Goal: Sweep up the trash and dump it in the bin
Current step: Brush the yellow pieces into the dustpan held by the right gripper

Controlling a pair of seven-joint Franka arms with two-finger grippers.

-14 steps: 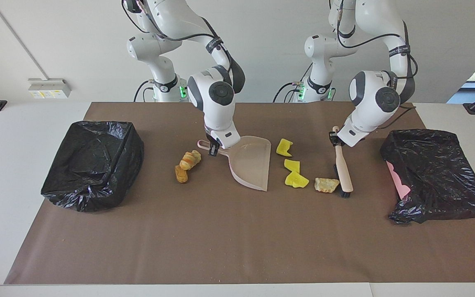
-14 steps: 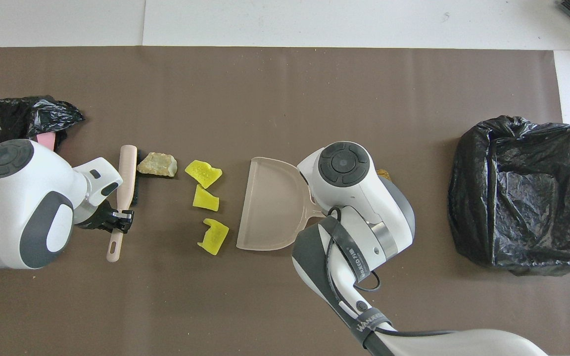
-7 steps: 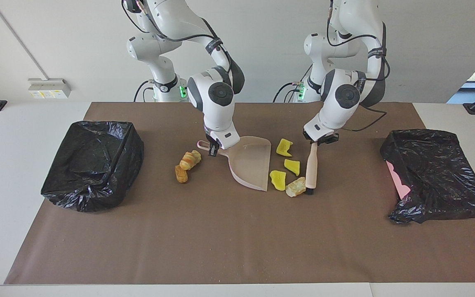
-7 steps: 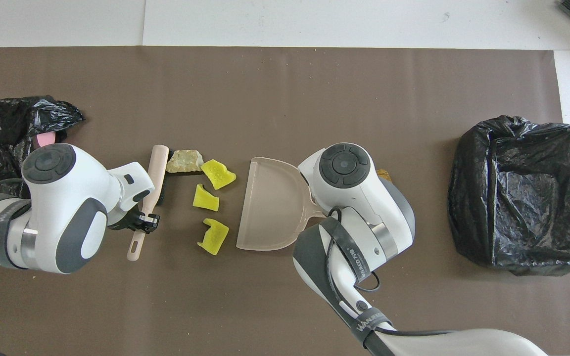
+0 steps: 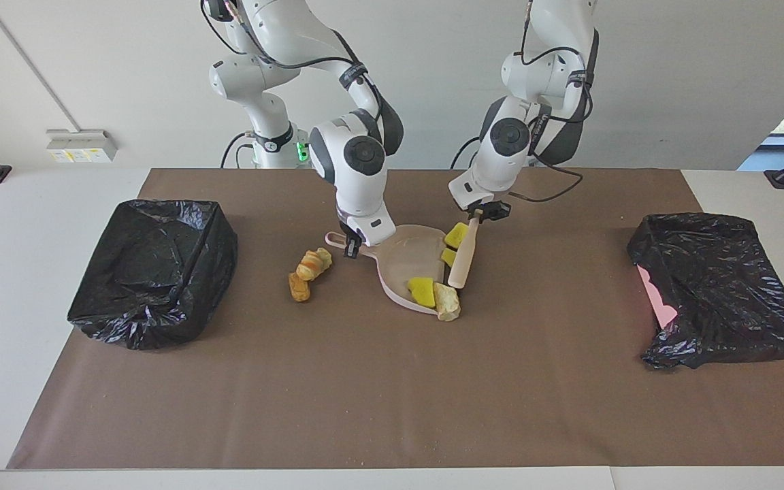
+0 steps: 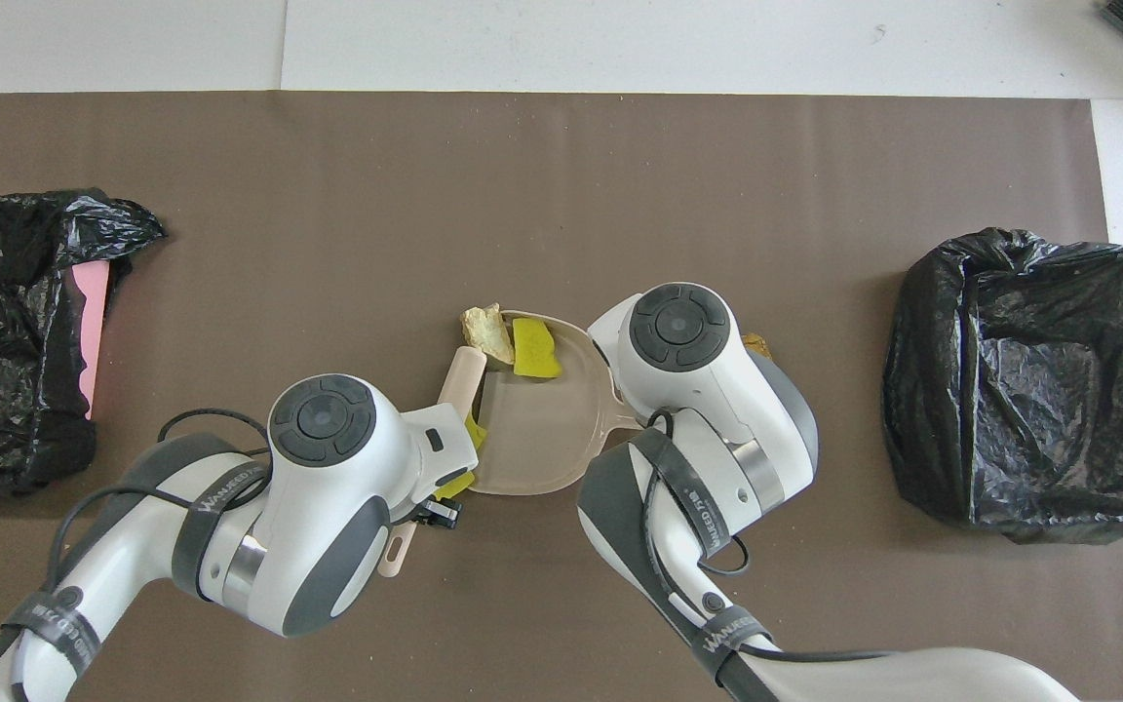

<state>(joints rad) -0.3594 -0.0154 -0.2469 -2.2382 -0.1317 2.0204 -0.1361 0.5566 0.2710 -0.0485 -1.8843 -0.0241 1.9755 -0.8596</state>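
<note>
Sweeping: left gripper (image 5: 479, 214) clamped on brush (image 5: 463, 258), right gripper (image 5: 350, 246) clamped on dustpan (image 5: 399, 262) handle. One yellow piece in pan, two still at its lip by the brush, tan lump (image 5: 448, 303) straddling lip; may roll off when lifted. Two bread pieces (image 5: 309, 269) beside handle unswept.

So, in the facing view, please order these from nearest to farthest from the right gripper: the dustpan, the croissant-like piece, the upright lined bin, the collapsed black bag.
From the right gripper, which holds the dustpan's handle:
1. Dustpan, in its grip.
2. Croissant-like piece, just beside it, toward the right arm's end.
3. Upright lined bin, at the right arm's end of the table.
4. Collapsed black bag, at the left arm's end.
</note>
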